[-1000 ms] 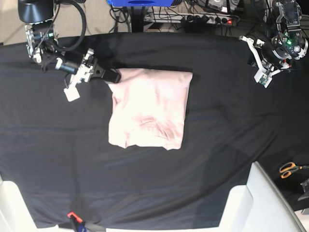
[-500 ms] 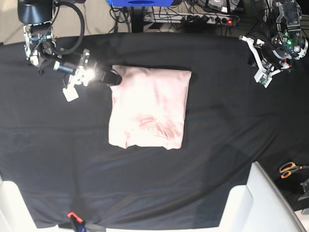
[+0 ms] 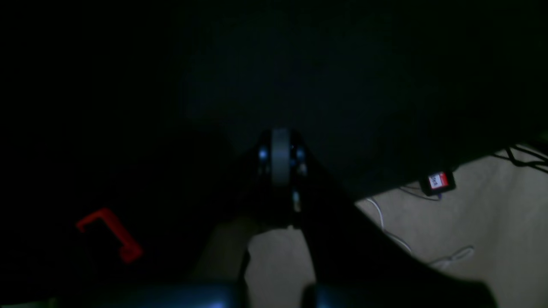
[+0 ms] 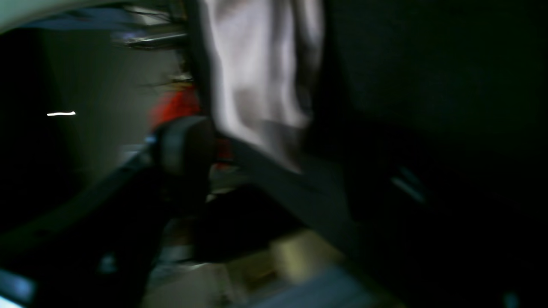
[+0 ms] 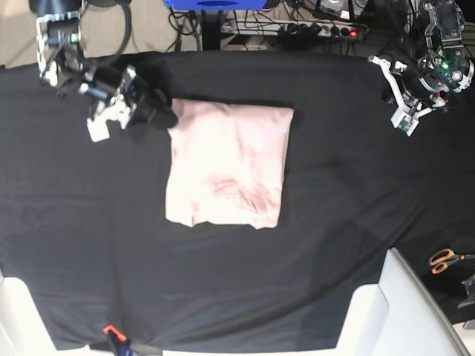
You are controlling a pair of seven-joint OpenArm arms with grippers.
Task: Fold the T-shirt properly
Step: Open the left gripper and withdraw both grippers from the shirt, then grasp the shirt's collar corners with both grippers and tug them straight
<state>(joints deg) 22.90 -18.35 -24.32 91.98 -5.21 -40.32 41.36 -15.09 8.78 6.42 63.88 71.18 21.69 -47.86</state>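
Lying in the middle of the black cloth [image 5: 334, 222], the T-shirt [image 5: 226, 163] runs long from far to near. The right gripper [image 5: 159, 110] sits just beside its far corner; open or shut, I cannot tell. The left gripper [image 5: 397, 100], closed, waits well apart.

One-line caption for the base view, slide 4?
Folded pink T-shirt on black cloth; right gripper at its corner, left gripper parked aside.

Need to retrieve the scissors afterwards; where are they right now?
In the base view the scissors lie at the right edge, on the black cloth, just beyond the white block's corner.
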